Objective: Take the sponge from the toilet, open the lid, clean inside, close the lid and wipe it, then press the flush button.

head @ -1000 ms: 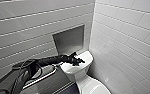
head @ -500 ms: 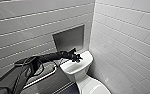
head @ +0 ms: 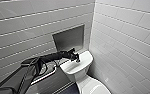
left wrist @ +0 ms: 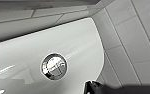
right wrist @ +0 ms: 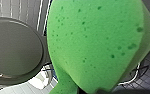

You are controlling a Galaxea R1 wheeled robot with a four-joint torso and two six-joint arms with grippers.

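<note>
Closest in, the right hand (right wrist: 101,90) is clamped on the sponge (right wrist: 96,42). The bright green, pitted block is held up in the air, off the toilet, above dark floor tiles. A round grey disc (right wrist: 13,50) lies behind and beside it.

The left arm (head: 28,72) reaches in low and stretches forward to the toilet (head: 83,80). At the picture's lower edge the lid (head: 99,88) looks to be down over the bowl, though little of it can be seen.

Beyond that, the left hand (head: 76,59) hangs over the flat white tank cover (head: 87,58), near its middle. In the left wrist view its dark tip (left wrist: 91,86) is near the round chrome flush button (left wrist: 54,66) but apart from it. The button is set into the middle of the cover. I cannot tell whether this hand is apart or together, nor whether it touches the cover.

The far edge of the cover meets the grey-tiled back wall, where a flat, square grey metal panel is set just above the tank. A white-tiled side wall (head: 126,37) runs close along the cover's rounded end.
</note>
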